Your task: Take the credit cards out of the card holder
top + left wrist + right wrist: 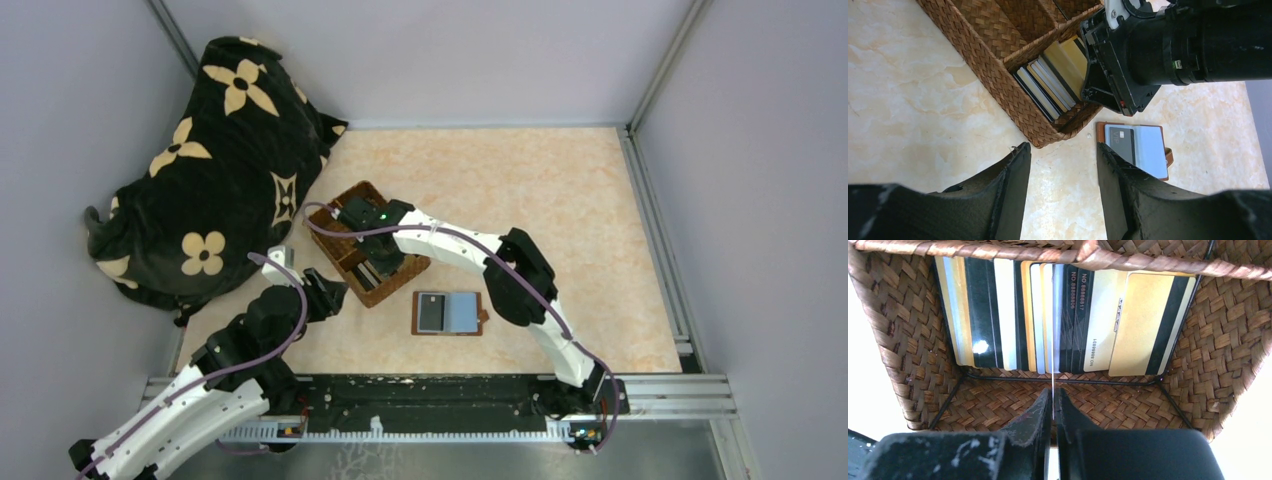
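Right gripper [1053, 396] first: jaws pressed almost together, only a sliver of gap, and in that sliver a pale card [1053, 330] seen edge-on, pinched at its lower end and standing upright. It is down inside an end compartment of the wicker tray [908, 340], and the pale card is slotted right among the other credit cards [998, 315], which lean in a row against the compartment's far wall: gold, white, dark-striped. That looks like a drop-off about to happen. These cards should be light, stiff and slick, so a flat pinch across the faces near one edge is the grip to use; squeeze on a corner and one could twist or skate out. Moving outward: the left gripper [1063, 150] hangs over the table [560, 200] just beside the tray's near corner, fingers spread about halfway, nothing between them, touching nothing. Beyond it lies the card holder [1148, 145], open flat on the table near the tray but apart from it, grey-blue inside face up. One dark card [1122, 142] sits on its left half, so the job isn't finished. That one wants taking by an exposed edge and sliding out flat, with the light holder liable to drag along.
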### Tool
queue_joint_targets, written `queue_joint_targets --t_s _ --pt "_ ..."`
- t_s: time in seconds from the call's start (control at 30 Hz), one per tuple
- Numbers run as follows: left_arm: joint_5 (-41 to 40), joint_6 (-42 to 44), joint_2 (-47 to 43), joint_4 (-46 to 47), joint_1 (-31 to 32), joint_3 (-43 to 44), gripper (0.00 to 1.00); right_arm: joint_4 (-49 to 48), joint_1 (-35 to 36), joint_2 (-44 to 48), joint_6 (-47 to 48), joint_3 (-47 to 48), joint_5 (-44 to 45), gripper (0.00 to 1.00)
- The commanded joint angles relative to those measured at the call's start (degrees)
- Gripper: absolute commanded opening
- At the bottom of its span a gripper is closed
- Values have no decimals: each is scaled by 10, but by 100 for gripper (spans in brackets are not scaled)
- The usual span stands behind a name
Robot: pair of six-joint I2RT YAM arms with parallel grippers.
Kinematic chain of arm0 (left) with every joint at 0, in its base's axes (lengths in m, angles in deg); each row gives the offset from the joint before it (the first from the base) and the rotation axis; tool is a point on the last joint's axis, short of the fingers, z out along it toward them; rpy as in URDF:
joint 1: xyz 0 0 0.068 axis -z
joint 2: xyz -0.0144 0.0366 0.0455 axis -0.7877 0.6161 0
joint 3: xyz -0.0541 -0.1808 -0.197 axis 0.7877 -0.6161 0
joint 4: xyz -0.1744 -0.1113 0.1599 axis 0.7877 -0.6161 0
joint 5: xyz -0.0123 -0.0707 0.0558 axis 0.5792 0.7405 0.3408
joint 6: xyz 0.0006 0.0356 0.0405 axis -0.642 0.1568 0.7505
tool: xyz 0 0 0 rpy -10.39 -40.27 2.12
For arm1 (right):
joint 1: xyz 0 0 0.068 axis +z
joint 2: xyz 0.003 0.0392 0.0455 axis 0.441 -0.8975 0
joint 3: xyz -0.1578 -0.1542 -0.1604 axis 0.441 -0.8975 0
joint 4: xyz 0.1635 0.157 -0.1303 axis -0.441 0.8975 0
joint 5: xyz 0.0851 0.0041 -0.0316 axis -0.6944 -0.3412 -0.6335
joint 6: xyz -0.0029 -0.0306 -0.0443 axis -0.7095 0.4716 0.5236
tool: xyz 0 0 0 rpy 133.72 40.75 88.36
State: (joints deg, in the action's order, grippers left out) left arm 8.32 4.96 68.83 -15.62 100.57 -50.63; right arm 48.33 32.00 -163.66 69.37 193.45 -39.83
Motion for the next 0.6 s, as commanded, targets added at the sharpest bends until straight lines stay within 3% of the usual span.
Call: queue_joint_targets --t_s 0.0,0.2,0.57 --pt "-3 6 -1 2 -1 -5 58 -20 14 2 3 28 12 11" --pt "-3 8 8 9 -1 -12 58 -54 31 30 7 11 10 30" --pt "-1 9 16 9 -2 -9 58 -148 35 178 -9 -111 59 31"
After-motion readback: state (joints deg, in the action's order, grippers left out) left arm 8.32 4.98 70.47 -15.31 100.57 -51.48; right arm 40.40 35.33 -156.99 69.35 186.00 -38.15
